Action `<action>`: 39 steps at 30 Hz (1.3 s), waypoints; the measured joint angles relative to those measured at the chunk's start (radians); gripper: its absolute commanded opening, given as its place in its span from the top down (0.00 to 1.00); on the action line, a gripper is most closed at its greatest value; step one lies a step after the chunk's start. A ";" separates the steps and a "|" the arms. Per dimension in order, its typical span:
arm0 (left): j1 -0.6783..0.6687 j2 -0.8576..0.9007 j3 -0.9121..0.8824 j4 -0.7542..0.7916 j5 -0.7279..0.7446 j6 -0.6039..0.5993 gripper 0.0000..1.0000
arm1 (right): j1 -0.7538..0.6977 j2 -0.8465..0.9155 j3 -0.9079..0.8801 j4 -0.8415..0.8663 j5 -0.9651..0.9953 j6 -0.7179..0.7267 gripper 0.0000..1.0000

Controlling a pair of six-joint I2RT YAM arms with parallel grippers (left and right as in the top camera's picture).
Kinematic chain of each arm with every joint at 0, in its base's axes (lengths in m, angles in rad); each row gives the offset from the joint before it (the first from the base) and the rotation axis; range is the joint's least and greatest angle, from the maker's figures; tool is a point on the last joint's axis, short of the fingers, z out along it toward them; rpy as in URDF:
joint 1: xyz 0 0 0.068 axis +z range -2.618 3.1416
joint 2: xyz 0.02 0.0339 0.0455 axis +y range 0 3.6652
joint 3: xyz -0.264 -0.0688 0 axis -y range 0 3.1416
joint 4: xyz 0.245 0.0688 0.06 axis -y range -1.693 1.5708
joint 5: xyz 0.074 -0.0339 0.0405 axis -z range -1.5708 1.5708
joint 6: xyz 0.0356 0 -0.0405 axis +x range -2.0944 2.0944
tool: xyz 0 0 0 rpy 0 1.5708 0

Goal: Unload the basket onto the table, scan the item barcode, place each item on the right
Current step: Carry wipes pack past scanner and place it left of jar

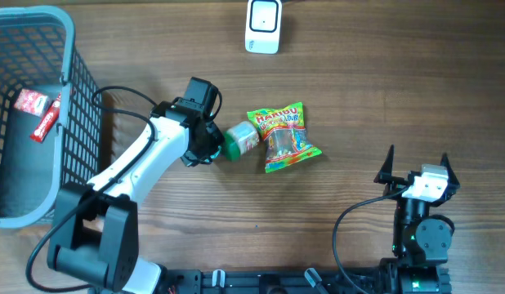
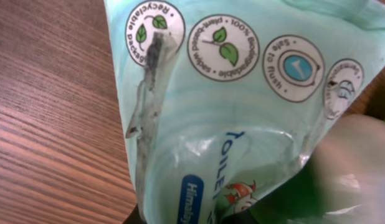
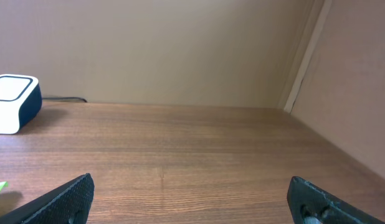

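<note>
Left wrist view is mostly wipes pack [image 2: 242, 124], cut off at the top and bottom. The fingers are out of shot there, apart from a dark sliver at the bottom edge. A blurred green patch sits lower right, can't tell what it is. From overhead the pack [image 1: 242, 140] is almost wholly hidden behind the left gripper [image 1: 217, 149], underside not visible.

Readable on the pack: round icons "Recyclable package", "100% plant-based wipes", "Safe to flush". A fourth icon is too creased to read. Below them "TOILE…" and "Himalay…", both cut off. The candy bag reads "HARIBO" [image 1: 285, 137].

Left arm reaches across the table [image 1: 383, 73] with its wrist turned towards the Haribo bag. Its pincer is closed nearly flat on the pack's edge. A green and white jar is tilted and touches the bag's left side.

Right gripper [image 1: 417, 159] is well right of the bag and nearer the robot's base. Its jaws are spread wide with nothing between them.

Scanner [image 1: 263, 26] is beyond the bag, slightly left. Basket [image 1: 82, 90] is far left of the bag with a red packet [image 1: 40, 114] inside, print too small to read.
</note>
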 measured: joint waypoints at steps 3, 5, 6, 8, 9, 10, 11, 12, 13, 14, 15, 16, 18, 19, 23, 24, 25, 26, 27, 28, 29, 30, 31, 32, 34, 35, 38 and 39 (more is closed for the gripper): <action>0.000 -0.053 0.008 0.008 -0.004 0.017 0.96 | 0.000 0.000 0.000 0.000 0.000 0.000 0.00; 0.000 -0.129 0.021 0.011 -0.020 0.028 0.96 | 0.000 0.000 0.000 0.000 0.000 0.000 0.00; 0.000 -0.152 0.029 0.010 -0.025 0.031 0.96 | 0.000 0.000 0.000 0.000 0.000 0.000 0.00; 0.000 -0.180 0.044 0.006 -0.034 0.035 0.96 | 0.000 0.000 0.000 0.000 0.000 0.000 0.00; 0.000 -0.183 0.046 0.006 -0.039 0.035 0.96 | 0.000 0.000 0.000 0.000 0.000 0.000 0.00; 0.000 -0.176 0.046 0.000 -0.048 0.039 0.96 | 0.000 0.000 0.000 0.000 0.000 0.000 0.00; 0.000 -0.167 0.046 -0.003 -0.052 0.043 0.94 | 0.000 0.000 0.000 0.000 0.000 0.000 0.00; 0.000 -0.153 0.046 -0.004 -0.058 0.050 0.92 | 0.000 0.000 0.000 0.000 0.000 0.000 0.00; 0.000 -0.141 0.046 -0.003 -0.060 0.058 0.91 | 0.000 0.000 0.000 0.000 0.000 0.000 0.00; 0.000 -0.126 0.046 -0.003 -0.063 0.066 0.91 | 0.000 0.000 0.000 0.000 0.000 0.000 0.00; 0.000 -0.105 0.046 -0.004 -0.066 0.078 0.91 | 0.000 0.000 0.000 0.000 0.000 0.000 0.00; 0.000 -0.090 0.046 -0.005 -0.068 0.086 0.91 | 0.000 0.000 0.000 0.000 0.000 0.000 0.00; 0.000 -0.036 0.046 -0.009 -0.069 0.110 0.90 | 0.000 0.000 0.000 0.000 0.000 0.000 0.00; 0.000 -0.018 0.046 -0.011 -0.069 0.114 0.79 | 0.000 0.000 0.000 0.000 0.000 0.000 0.00; -0.003 0.028 0.045 -0.026 -0.068 0.149 0.00 | 0.000 0.000 0.000 0.000 0.000 0.000 0.00; -0.006 0.027 0.045 -0.027 -0.068 0.166 0.00 | 0.000 0.000 0.000 0.000 0.000 0.000 0.00; -0.006 0.022 0.046 -0.037 -0.069 0.182 0.00 | 0.000 0.000 0.000 0.000 0.000 0.000 0.01; -0.006 0.018 0.052 -0.066 -0.068 0.195 0.00 | 0.000 0.000 0.000 0.000 0.000 0.000 0.00; -0.003 0.010 0.065 -0.104 -0.068 0.214 0.00 | 0.000 0.000 0.000 0.000 0.000 0.000 0.00; 0.001 0.004 0.087 -0.145 -0.069 0.225 0.00 | 0.000 0.000 0.000 0.000 0.000 0.000 0.00; 0.005 -0.003 0.116 -0.183 -0.071 0.237 0.00 | 0.000 0.000 0.000 0.000 0.000 0.000 0.00; 0.015 -0.015 0.173 -0.236 -0.074 0.257 0.00 | 0.000 0.000 0.000 0.000 0.000 0.000 0.00; 0.027 -0.026 0.257 -0.293 -0.077 0.277 0.00 | 0.000 0.000 0.000 0.000 0.000 0.000 0.00; 0.041 -0.042 0.339 -0.322 -0.083 0.297 0.00 | 0.000 0.001 0.000 0.000 0.000 0.000 0.00; 0.065 -0.068 0.524 -0.401 -0.091 0.334 0.00 | 0.000 0.002 0.000 0.000 0.000 0.000 0.00; 0.074 -0.077 0.603 -0.416 -0.093 0.348 0.00 | 0.000 0.002 0.000 0.000 0.000 0.000 0.00; 0.110 -0.136 0.898 -0.438 -0.110 0.467 0.00 | 0.000 0.002 0.000 0.000 0.000 0.000 0.00; 0.125 -0.205 1.014 -0.453 -0.147 0.522 0.00 | 0.000 0.002 0.000 0.000 0.000 0.000 0.00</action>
